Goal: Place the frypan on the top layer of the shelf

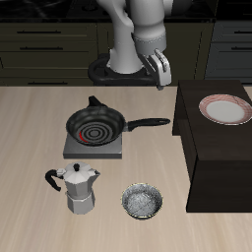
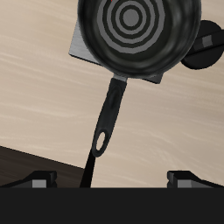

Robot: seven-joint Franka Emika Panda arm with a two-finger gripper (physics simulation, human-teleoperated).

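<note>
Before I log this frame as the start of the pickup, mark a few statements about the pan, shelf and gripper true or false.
1. The frypan sits on the hotplate. True.
2. The gripper is closed around the pan's handle. False: it hangs above the table, clear of the handle and holding nothing.
3. A plate lies on the top of the shelf. True.
4. The moka pot stands on the shelf. False: it stands on the table near the front edge, beside the small metal bowl.
5. The pan's handle points toward the shelf. True.
</note>
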